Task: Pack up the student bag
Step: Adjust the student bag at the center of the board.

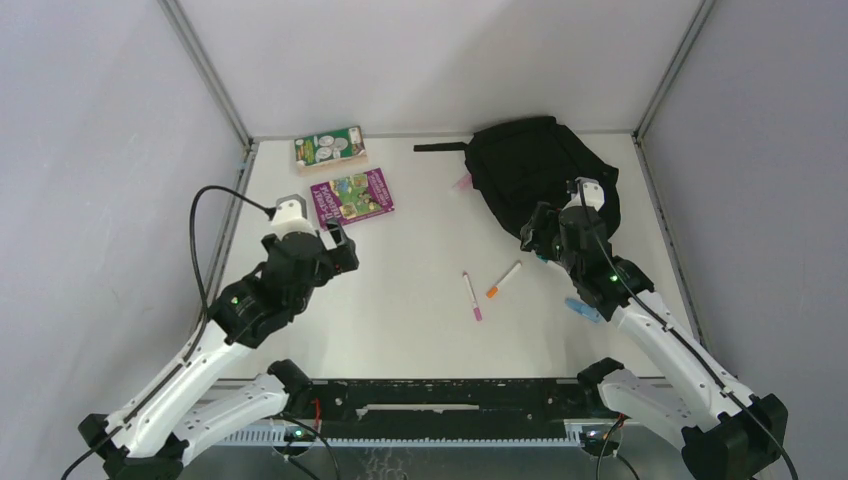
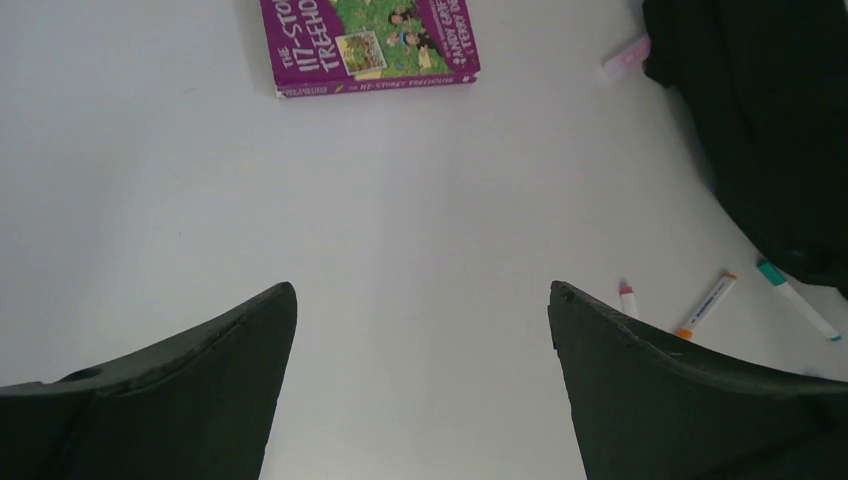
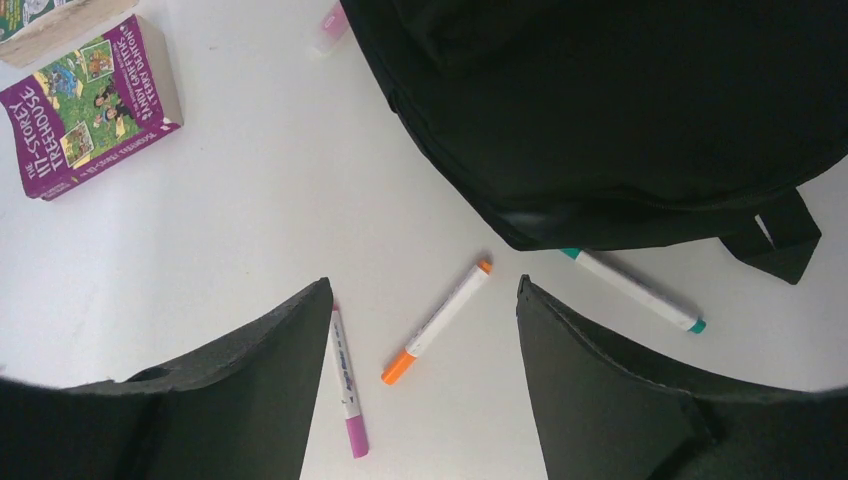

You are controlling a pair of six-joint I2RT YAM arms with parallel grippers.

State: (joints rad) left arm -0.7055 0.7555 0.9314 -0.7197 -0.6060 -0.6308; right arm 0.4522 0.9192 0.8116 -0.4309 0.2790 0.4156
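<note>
The student bag (image 1: 530, 170) is a floppy black backpack lying at the back right of the table, with a small pink highlighter (image 1: 461, 183) at its left edge. It also fills the top right of the right wrist view (image 3: 620, 110) and the right side of the left wrist view (image 2: 770, 120). My right gripper (image 1: 535, 235) hovers by the bag's near edge, open, with nothing between its fingers (image 3: 422, 282). Below it lie an orange marker (image 3: 436, 323) and a pink marker (image 3: 347, 380). My left gripper (image 1: 340, 250) hangs open and holds nothing (image 2: 420, 290), just in front of a purple book (image 1: 351, 196).
A green book (image 1: 329, 149) lies behind the purple book (image 2: 375, 45) at the back left. A teal marker (image 3: 632, 290) sticks out from under the bag's near edge. A blue marker (image 1: 583, 309) rests beside my right arm. Grey walls close in the table's sides.
</note>
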